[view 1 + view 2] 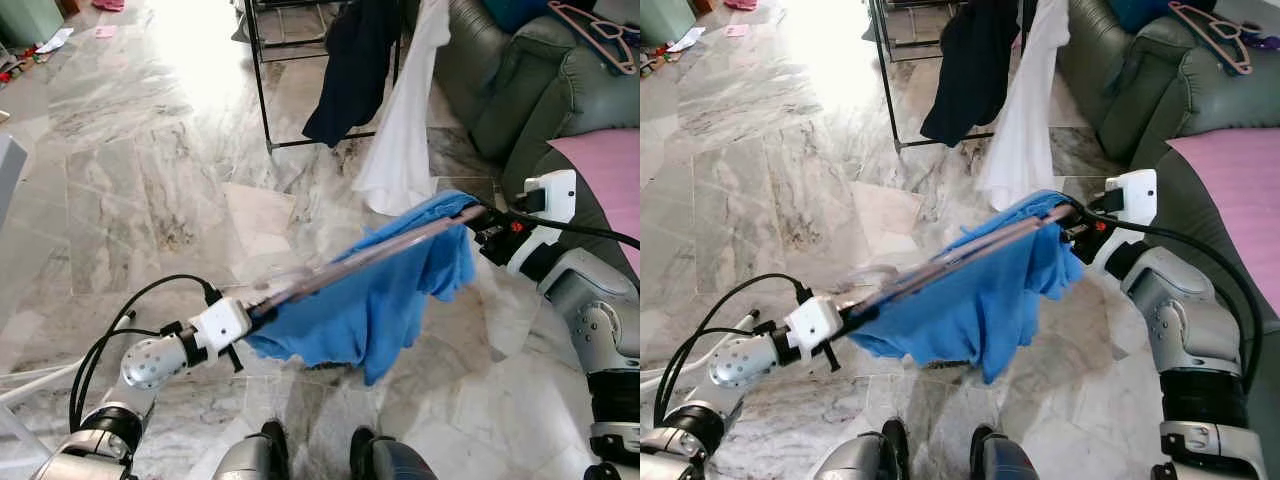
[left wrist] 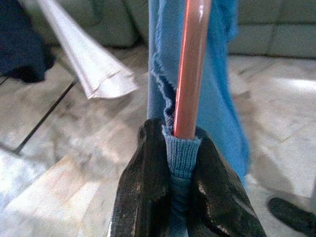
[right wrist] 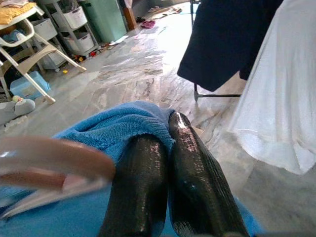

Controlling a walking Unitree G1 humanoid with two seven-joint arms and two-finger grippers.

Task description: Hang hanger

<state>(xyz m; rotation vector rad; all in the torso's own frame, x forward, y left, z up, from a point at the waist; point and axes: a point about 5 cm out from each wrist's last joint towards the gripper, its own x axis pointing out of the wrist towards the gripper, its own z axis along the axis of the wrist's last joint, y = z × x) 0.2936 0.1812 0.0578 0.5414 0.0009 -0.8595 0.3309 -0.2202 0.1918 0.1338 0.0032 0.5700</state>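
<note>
Open marble floor (image 1: pixel 150 200) lies ahead. The left hand (image 2: pixel 181 163) is clamped on the pink hanger (image 1: pixel 370 256) and blue cloth (image 1: pixel 370 310); the right hand (image 3: pixel 165 148) pinches the cloth's other end. Beyond stand the clothes rack (image 1: pixel 262 90), its white garment (image 1: pixel 405 130) and the green sofa (image 1: pixel 520 90).

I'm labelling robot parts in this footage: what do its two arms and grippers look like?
Both arms are silver metal with rounded joints and white housings at the wrists, trailing looped black cables. The right wrist housing carries a small red mark. The left gripper and right gripper each have two long, glossy black fingers.
</note>
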